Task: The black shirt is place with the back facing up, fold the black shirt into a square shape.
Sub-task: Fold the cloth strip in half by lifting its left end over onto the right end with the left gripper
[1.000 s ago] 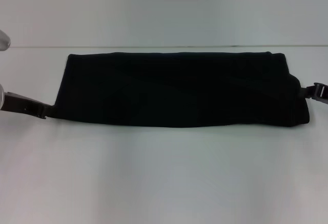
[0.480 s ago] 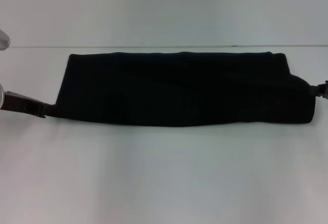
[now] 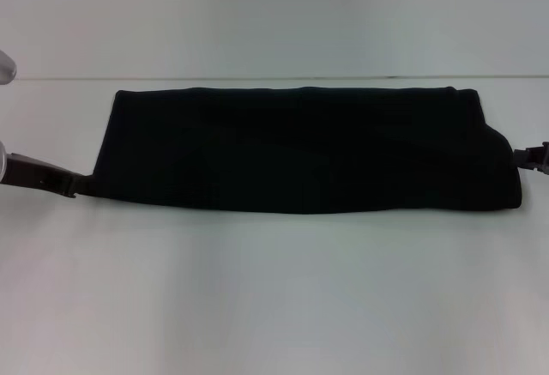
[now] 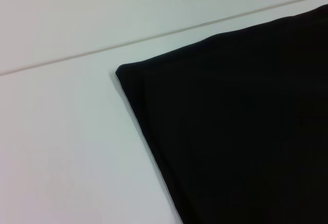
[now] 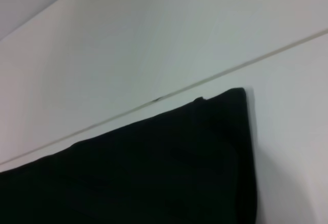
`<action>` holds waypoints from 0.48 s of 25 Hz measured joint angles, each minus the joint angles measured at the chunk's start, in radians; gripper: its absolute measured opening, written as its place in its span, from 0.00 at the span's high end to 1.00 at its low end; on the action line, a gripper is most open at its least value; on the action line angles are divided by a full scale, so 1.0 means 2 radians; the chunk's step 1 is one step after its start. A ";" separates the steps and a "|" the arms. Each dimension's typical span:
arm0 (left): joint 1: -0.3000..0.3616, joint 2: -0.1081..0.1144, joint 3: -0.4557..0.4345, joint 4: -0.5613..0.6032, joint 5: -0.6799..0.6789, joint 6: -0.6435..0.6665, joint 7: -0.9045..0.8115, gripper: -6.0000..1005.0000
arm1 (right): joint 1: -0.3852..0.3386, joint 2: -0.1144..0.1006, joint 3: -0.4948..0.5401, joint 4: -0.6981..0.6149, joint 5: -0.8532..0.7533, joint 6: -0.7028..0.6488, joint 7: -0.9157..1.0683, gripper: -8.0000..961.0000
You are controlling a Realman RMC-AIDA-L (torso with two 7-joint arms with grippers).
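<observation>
The black shirt lies flat on the white table, folded into one long band running left to right. Its plain fabric faces up and no lettering shows. My left gripper sits low at the band's near left corner, its tip touching the cloth edge. My right gripper is at the band's right end, mostly cut off by the frame edge. The left wrist view shows the shirt with one sharp corner. In the right wrist view the shirt has a layered far corner.
A thin seam runs across the table just behind the shirt. A silver part of the left arm shows at the far left edge. Bare white tabletop stretches in front of the shirt.
The shirt's right end looks about the same as a second ago. The right gripper has shifted slightly outward. The left gripper has stayed put.
</observation>
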 joint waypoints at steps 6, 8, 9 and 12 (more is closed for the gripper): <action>0.004 0.000 0.000 0.002 0.001 0.000 -0.001 0.99 | -0.014 -0.006 0.004 -0.010 0.002 -0.024 0.001 0.83; 0.005 -0.001 0.000 0.002 0.001 0.001 -0.002 0.99 | -0.019 -0.010 0.010 -0.016 0.002 -0.036 0.001 0.78; 0.005 -0.001 0.000 0.003 0.001 0.002 -0.002 0.99 | -0.022 -0.011 0.017 -0.021 0.002 -0.046 0.001 0.75; 0.006 -0.002 0.000 0.003 0.001 0.006 -0.003 0.99 | -0.028 -0.012 0.039 -0.036 0.008 -0.074 -0.007 0.67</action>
